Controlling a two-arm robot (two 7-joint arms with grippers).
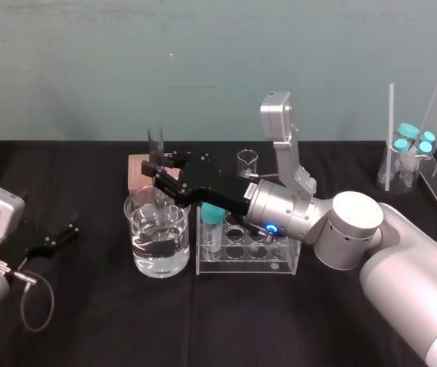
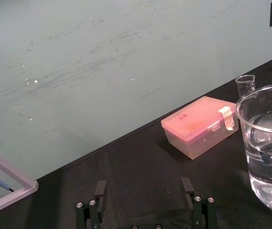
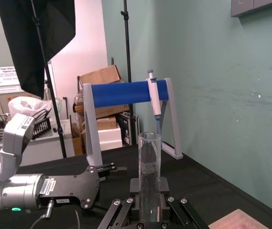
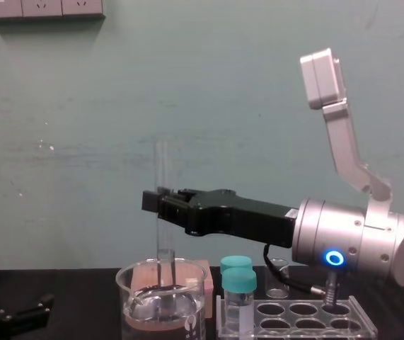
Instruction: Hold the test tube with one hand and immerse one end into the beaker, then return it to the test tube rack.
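The right gripper point(image 4: 160, 202) clamps the upright test tube point(image 4: 163, 166) — lower end inside the beaker point(image 4: 128, 297). The left gripper point(image 2: 144, 183) rests aside, jaws apart.

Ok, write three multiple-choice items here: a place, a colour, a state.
1. Where is the lower end of the test tube? A flat on the tabletop; B inside the beaker; C against the wall.
2. What colour caps the vial in the test tube rack? A teal; B red; C black.
3. The right tool is: A open, empty; B resting on the table; C shut on the test tube.
B: it dips below the rim. A: the cap is teal. C: it clamps the upright tube. The left tool lies open, idle.
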